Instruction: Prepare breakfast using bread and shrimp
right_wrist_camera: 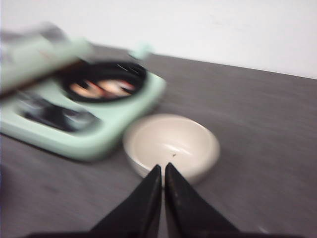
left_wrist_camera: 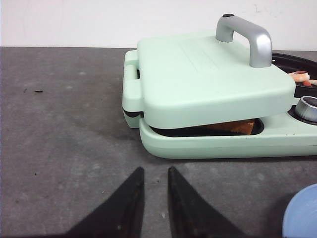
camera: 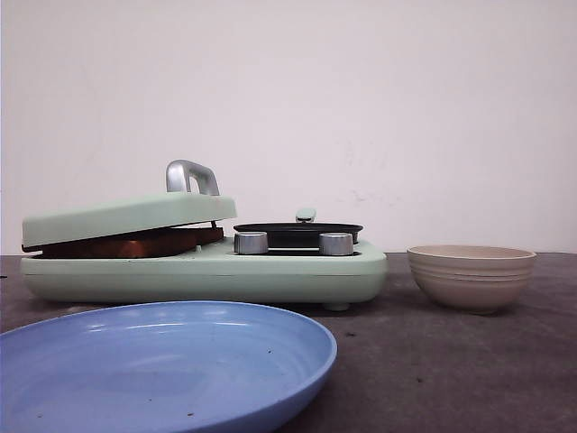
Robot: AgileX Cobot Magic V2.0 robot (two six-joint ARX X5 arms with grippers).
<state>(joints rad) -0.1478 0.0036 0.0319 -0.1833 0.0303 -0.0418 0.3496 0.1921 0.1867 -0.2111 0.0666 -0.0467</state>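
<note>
The bread (camera: 135, 244) lies under the tilted lid (camera: 126, 216) of the green cooker (camera: 207, 275) in the front view, with a blue plate (camera: 162, 365) near the camera, a bowl (camera: 471, 276) right of the cooker with bare table (camera: 451, 379) around it, and no arms in sight. In the left wrist view the left gripper (left_wrist_camera: 154, 173) hovers over bare table before the cooker, fingers narrowly apart and holding nothing, while a bread corner (left_wrist_camera: 233, 127) shows under the lid and the shrimp (left_wrist_camera: 301, 77) lie in the round pan (left_wrist_camera: 297, 62). The blurred right wrist view shows the right gripper (right_wrist_camera: 162, 171) almost closed and holding nothing above the bowl's (right_wrist_camera: 171, 144) near rim, the shrimp (right_wrist_camera: 101, 88) in the pan; I can read no writing anywhere.
</note>
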